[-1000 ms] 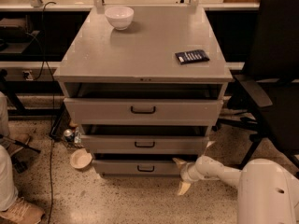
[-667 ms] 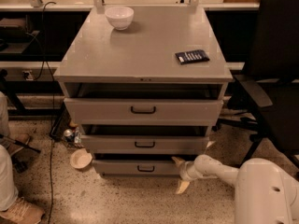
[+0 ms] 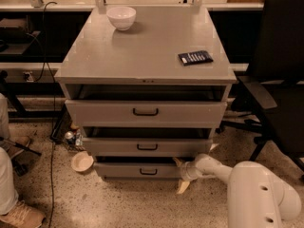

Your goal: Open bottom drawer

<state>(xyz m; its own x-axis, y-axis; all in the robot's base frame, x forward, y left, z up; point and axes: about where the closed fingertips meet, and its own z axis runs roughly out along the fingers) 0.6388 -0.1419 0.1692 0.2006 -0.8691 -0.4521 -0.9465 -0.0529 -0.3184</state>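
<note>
Currently we see the grey three-drawer metal cabinet (image 3: 142, 56) standing on a speckled floor. Its flat worktop carries a white round bowl (image 3: 121, 17) near the back left and a dark blue flat packet (image 3: 195, 57) towards the right edge, the two well apart.

The bottom drawer (image 3: 123, 170), with a low grey front and a small black centred handle, sits lowest in the cabinet, just above the floor. We note a dark gap above its front panel. The middle drawer (image 3: 118, 147) and the taller top drawer (image 3: 104, 113) show similar gaps above theirs.

The white robot arm (image 3: 256, 194) reaches in from the lower right. Its claw (image 3: 180, 174) is at the right end of the bottom drawer's front. The claw is released: its cream fingers (image 3: 183, 186) are spread, one near the panel's upper corner and one pointing at the floor. We cannot tell whether either touches the panel.

A pale shallow dish (image 3: 82, 161) lies on the floor just left of the bottom drawer. A black office chair (image 3: 280, 80) stands to the cabinet's right.
</note>
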